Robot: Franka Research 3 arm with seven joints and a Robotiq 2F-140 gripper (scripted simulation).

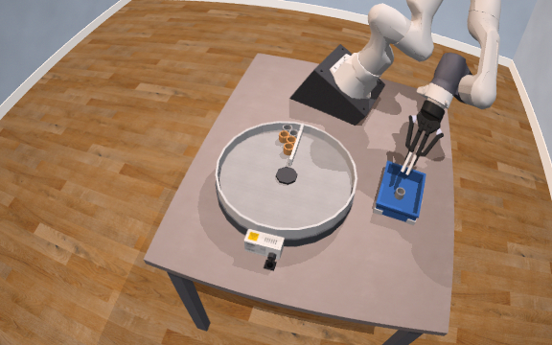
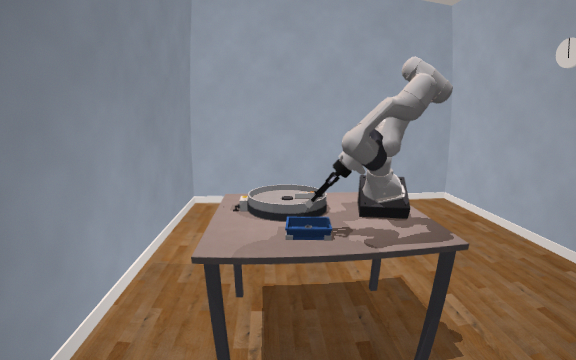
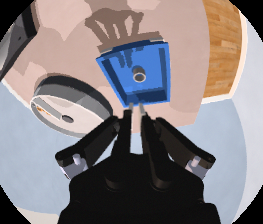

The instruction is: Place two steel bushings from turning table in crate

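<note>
Inside the blue crate [image 1: 396,214] [image 2: 308,234] [image 3: 154,60], one steel bushing [image 1: 400,196] [image 2: 308,227] [image 3: 135,71] stood upright. The gripper [image 1: 406,169] [image 2: 310,203] [image 3: 135,109] hung above the crate's edge, its fingers drawn nearly together and gripping nothing. On the turning table [image 1: 257,201] [image 2: 288,207] [image 3: 82,125], two more steel bushings and three orange bushings sat clustered beside the white bar [image 1: 296,144] [image 2: 303,196] [image 3: 47,106], near the rim.
</note>
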